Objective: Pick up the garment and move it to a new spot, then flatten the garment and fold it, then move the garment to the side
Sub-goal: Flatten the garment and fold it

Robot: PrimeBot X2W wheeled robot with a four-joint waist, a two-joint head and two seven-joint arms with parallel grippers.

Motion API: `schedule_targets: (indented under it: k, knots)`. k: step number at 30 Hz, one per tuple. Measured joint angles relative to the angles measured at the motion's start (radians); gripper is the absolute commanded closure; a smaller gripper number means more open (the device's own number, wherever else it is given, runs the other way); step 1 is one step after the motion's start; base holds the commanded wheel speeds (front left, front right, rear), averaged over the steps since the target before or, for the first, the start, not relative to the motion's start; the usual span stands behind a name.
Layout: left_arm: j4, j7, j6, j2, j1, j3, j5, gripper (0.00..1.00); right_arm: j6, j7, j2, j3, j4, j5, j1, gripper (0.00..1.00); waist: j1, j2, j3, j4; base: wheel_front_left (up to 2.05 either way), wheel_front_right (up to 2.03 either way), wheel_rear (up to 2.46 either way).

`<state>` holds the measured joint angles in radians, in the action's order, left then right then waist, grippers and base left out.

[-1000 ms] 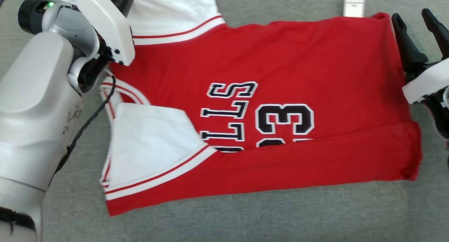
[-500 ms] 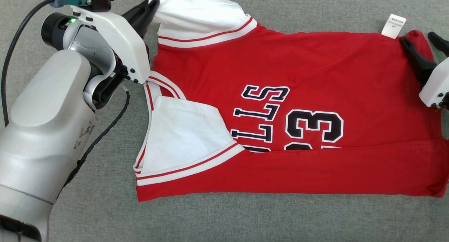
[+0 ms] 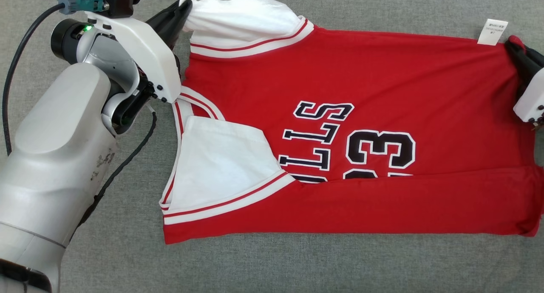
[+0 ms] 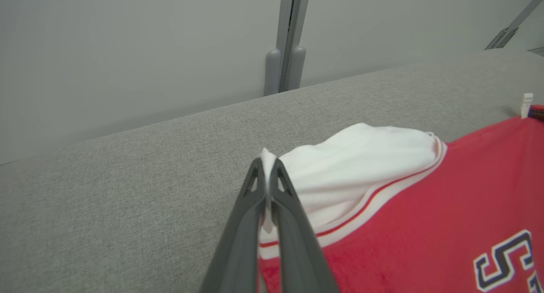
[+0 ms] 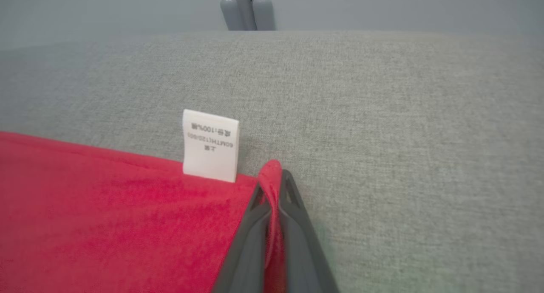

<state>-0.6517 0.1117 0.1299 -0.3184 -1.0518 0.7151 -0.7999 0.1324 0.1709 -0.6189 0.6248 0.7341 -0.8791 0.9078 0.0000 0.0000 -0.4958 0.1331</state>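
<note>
Lettering (image 3: 323, 133) on the garment (image 3: 382, 80): lower part is tucked under the folded-over red band and the near white sleeve (image 3: 221, 165) — first letters hidden, first digit mostly hidden. In the left wrist view it's cut off at the corner. Tag (image 3: 492, 32) print is too small to read in the head view and soft in the right wrist view. Right pincer (image 3: 515, 49) — body cut by the frame edge, tips clamped in red cloth. Left pincer (image 3: 187, 4) tips are in plain view, pinching the edge of the far sleeve.
</note>
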Motion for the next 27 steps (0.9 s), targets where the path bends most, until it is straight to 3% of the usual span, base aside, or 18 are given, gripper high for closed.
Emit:
schedule_targets:
  k: [7, 15, 27]
  knots:
    - [-0.032, -0.048, -0.018, -0.001, -0.012, -0.013, 0.006, 1.0, 0.0, -0.07, 0.019, -0.02, 0.062, 0.012, 0.031, 1.0, 0.0, 0.0, -0.008, -0.012, 0.0, 0.0, 0.0]
    - [-0.095, -0.171, -0.051, 0.022, -0.071, -0.044, 0.024, 1.0, 0.0, -0.207, 0.061, -0.047, 0.114, 0.046, 0.109, 1.0, 0.0, 0.0, -0.025, -0.027, 0.0, 0.0, 0.0]
    - [-0.193, -0.248, -0.016, 0.059, -0.06, -0.023, 0.009, 1.0, 0.0, -0.337, 0.109, -0.023, 0.19, 0.072, 0.109, 1.0, 0.0, 0.0, 0.015, -0.028, 0.0, 0.0, 0.0]
